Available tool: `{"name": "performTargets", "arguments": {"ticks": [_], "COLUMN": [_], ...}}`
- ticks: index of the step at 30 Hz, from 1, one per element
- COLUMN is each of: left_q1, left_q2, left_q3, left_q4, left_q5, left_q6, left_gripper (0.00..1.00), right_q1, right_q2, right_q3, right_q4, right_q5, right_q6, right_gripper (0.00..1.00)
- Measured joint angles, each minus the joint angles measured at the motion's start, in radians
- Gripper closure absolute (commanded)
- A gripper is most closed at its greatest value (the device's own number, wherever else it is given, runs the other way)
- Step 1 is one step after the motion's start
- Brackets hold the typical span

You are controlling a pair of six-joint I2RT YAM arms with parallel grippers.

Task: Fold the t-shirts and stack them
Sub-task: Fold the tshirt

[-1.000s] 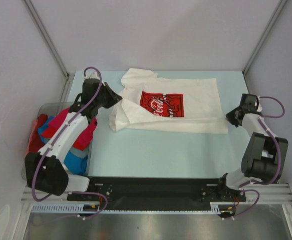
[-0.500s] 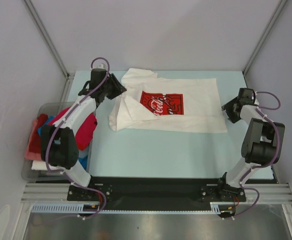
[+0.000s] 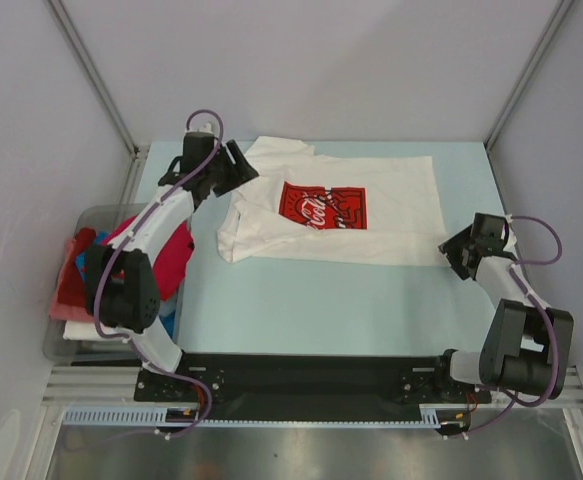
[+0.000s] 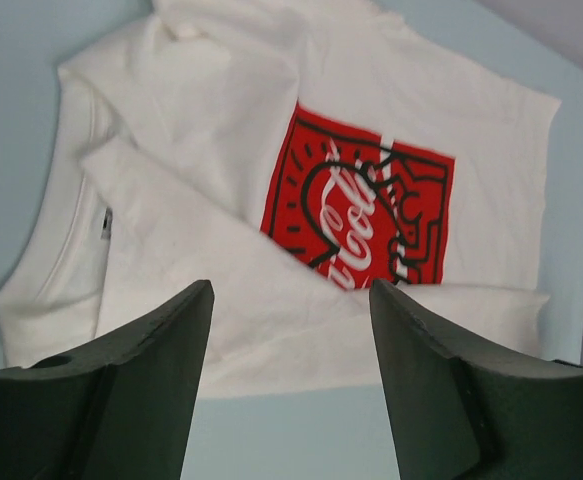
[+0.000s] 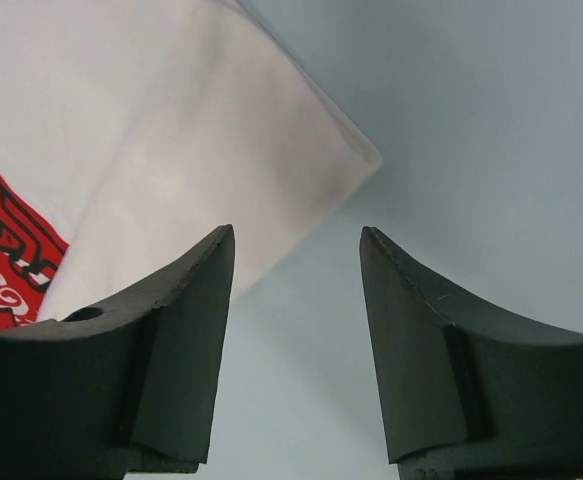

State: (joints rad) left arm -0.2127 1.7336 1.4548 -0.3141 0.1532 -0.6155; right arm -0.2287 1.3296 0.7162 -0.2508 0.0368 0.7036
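A white t-shirt (image 3: 391,215) with a red square chest print (image 3: 323,207) lies flat on the pale blue table, its left sleeve folded in across the body. My left gripper (image 3: 239,166) hovers open above the shirt's collar end; in the left wrist view the open gripper (image 4: 291,290) frames the shirt (image 4: 201,160) with nothing between its fingers. My right gripper (image 3: 453,250) is open just off the shirt's near right corner; in the right wrist view this gripper (image 5: 297,232) holds nothing, and the shirt corner (image 5: 121,120) lies beyond its right fingertip. More t-shirts, magenta-red (image 3: 176,250) and blue (image 3: 166,322), lie piled at the left.
A clear grey plastic bin (image 3: 56,345) at the table's left edge holds the coloured pile, and the left arm reaches over it. Walls and metal frame posts enclose the table at the back and on both sides. The black base rail (image 3: 311,375) runs along the near edge.
Both grippers have gone from shut to open and let go of the white shirt. The left one has moved toward the back and slightly right; the right one has moved nearer, beside the hem corner.
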Motion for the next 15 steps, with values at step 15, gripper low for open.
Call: {"name": "performTargets", "arguments": {"ticks": [15], "left_q1": [-0.026], "left_q2": [-0.292], "left_q3": [-0.471], "left_q4": [0.044], "left_q5": [-0.057], "left_q6": [0.034], "left_gripper": [0.34], "right_q1": [-0.026], "right_q2": [0.085], "right_q3": [-0.08], "right_q4": [0.107], "right_q5": [0.0], "right_q6": [0.06], "right_gripper": [0.57]}}
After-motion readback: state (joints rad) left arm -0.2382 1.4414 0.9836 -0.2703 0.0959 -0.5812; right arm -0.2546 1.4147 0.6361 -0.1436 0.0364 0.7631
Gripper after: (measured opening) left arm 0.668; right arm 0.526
